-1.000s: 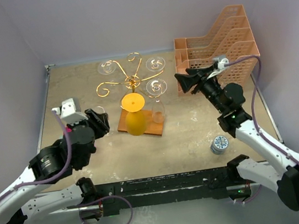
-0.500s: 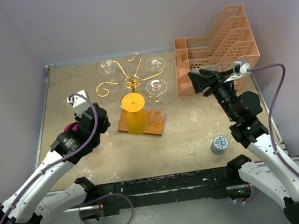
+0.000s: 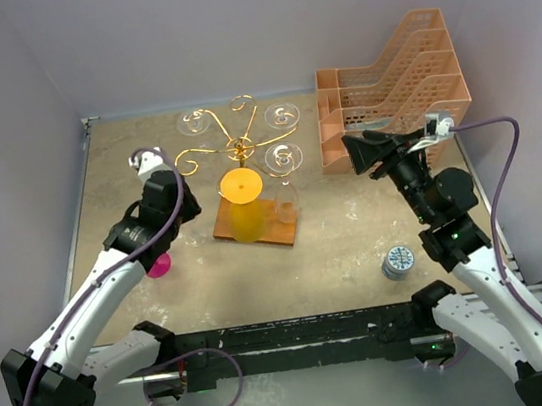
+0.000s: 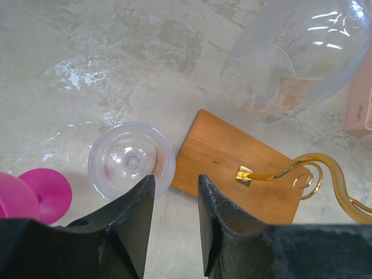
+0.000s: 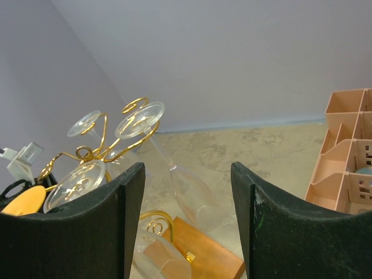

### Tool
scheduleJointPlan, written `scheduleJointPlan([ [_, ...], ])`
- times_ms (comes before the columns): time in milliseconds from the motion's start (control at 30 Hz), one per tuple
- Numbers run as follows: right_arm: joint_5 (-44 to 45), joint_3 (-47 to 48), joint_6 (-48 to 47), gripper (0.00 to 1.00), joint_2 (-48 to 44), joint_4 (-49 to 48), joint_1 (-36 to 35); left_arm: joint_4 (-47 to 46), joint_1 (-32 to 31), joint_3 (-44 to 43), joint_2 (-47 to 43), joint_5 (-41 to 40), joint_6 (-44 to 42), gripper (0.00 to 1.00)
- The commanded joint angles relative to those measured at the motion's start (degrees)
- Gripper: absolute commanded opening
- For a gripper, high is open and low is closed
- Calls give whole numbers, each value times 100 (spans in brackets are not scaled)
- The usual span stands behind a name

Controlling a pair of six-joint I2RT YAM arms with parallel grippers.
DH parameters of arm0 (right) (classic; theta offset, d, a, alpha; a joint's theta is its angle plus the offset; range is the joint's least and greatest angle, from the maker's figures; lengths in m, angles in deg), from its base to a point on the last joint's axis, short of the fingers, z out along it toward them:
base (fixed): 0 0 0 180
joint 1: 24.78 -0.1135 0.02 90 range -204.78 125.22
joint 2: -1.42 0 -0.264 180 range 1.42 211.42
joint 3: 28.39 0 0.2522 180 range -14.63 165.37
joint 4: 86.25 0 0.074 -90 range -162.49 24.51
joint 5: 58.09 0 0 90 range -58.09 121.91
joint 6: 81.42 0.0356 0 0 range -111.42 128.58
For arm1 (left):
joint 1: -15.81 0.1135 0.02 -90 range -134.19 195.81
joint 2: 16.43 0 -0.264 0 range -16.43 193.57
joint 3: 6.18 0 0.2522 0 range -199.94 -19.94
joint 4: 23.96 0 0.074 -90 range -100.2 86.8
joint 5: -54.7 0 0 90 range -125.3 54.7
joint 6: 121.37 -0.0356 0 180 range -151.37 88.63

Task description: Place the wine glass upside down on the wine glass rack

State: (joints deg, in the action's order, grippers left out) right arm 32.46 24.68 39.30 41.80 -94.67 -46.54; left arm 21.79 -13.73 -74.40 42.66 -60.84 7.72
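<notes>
A clear wine glass (image 4: 131, 160) stands upright on the table, just left of the rack's wooden base (image 4: 232, 167). My left gripper (image 4: 174, 180) hangs above it, open, with nothing between its fingers; the left finger overlaps the glass rim in the left wrist view. The top view shows this gripper (image 3: 182, 213) beside the gold wine glass rack (image 3: 239, 149). On the rack hang clear glasses (image 3: 285, 158) and a yellow glass (image 3: 243, 207), all upside down. My right gripper (image 3: 357, 153) is open in the air to the right of the rack, facing it (image 5: 186, 168).
A pink glass (image 3: 159, 266) stands on the table near my left arm. A peach lattice tray stack (image 3: 396, 84) fills the back right corner. A small blue-and-white round object (image 3: 398, 262) lies near the right arm. Walls close in the table on the left, right and back.
My left arm has swung forward toward the rack and now hangs over the clear glass, jaws narrower. The pink glass is still partly in view. The right arm shifted right, then stayed still.
</notes>
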Motion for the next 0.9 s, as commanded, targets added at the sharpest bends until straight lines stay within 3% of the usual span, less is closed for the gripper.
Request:
scheduleJointPlan([
  [0, -25, 186, 47, 63, -202, -183, -21, -444, 88, 52, 173, 74, -358, 32],
  [300, 76, 250, 22, 63, -182, -97, -21, -503, 106, 425, 292, -106, -381, 28],
  [633, -6, 650, 132, 62, -135, 133, -21, -304, 106, 340, -7, -279, -558, 0],
  [867, -167, 946, 259, 61, -161, 220, -21, 4, 106, -77, -387, -236, -540, 0],
])
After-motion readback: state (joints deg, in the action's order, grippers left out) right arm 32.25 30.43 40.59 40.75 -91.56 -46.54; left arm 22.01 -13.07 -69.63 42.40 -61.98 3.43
